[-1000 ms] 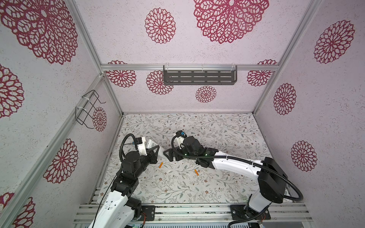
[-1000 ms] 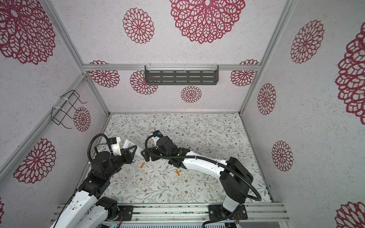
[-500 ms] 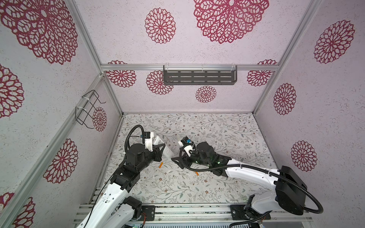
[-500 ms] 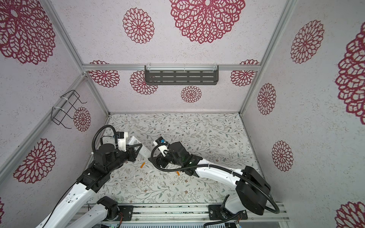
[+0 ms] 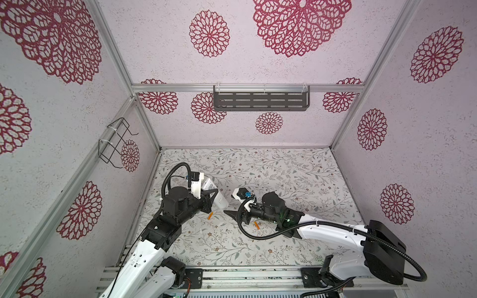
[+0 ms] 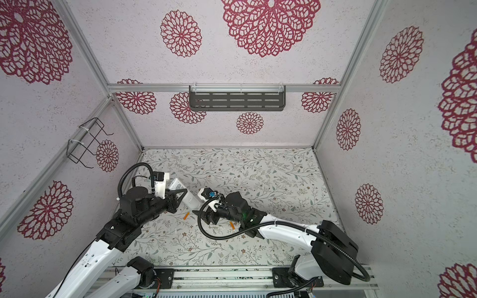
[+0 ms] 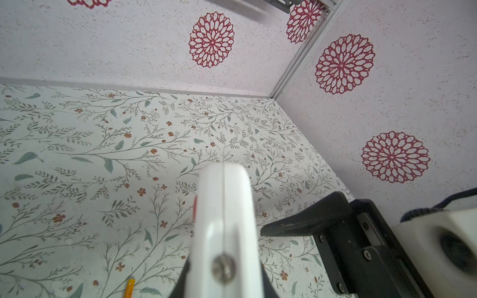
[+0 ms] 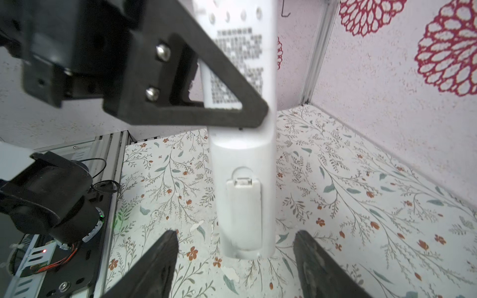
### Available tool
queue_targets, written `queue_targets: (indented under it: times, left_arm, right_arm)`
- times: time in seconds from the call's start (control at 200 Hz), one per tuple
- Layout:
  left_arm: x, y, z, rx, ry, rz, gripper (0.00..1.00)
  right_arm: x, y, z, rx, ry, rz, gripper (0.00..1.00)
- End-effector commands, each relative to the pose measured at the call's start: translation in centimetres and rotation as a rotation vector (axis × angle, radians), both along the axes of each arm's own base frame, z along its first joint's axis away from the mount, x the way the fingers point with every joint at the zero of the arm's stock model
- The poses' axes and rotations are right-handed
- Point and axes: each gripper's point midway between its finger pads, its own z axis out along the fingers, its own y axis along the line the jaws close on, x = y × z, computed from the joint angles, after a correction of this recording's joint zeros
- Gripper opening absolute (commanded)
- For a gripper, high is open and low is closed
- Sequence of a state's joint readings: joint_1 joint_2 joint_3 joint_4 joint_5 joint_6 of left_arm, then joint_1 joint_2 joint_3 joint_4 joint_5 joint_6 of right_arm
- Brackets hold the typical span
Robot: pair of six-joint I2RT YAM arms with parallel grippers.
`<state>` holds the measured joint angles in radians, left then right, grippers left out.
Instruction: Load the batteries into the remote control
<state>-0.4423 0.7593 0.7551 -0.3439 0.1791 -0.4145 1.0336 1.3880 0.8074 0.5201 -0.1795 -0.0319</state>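
Now | floral tabletop: batteries loose | rosette walls | left hand holds remote control

Flat table papered in a pale print of grey-green sprigs and small rust-red flowers, bearing two short orange batteries in its near half, well apart, the left battery and the right battery both lying slanted.

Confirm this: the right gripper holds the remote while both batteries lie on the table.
Wrong gripper. The left gripper holds the remote, as the right wrist view shows; the right gripper stands open, not gripping it. Both batteries do lie on the table.
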Motion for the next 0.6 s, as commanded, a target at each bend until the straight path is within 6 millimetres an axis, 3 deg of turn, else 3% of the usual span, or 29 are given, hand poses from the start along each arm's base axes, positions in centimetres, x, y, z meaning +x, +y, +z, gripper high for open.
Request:
queue_targets:
  times: [0.0, 0.205, 0.596]
  left_arm:
    - [-0.4, -0.6, 1.6, -0.007, -0.052, -0.043, 0.0]
    - [-0.6, -0.7, 1.7, -0.006, -0.058, -0.053, 0.0]
    - [-1.1, -1.2, 1.8, 0.024, -0.061, -0.083, 0.0]
  right_arm:
    - [0.3, 0.8, 2.7, 0.076, -0.089, -0.008, 0.74]
    - [0.5, 2.0, 2.3, 0.046, -0.115, -0.018, 0.66]
    - [1.0, 2.7, 1.8, 0.034, -0.119, -0.038, 0.62]
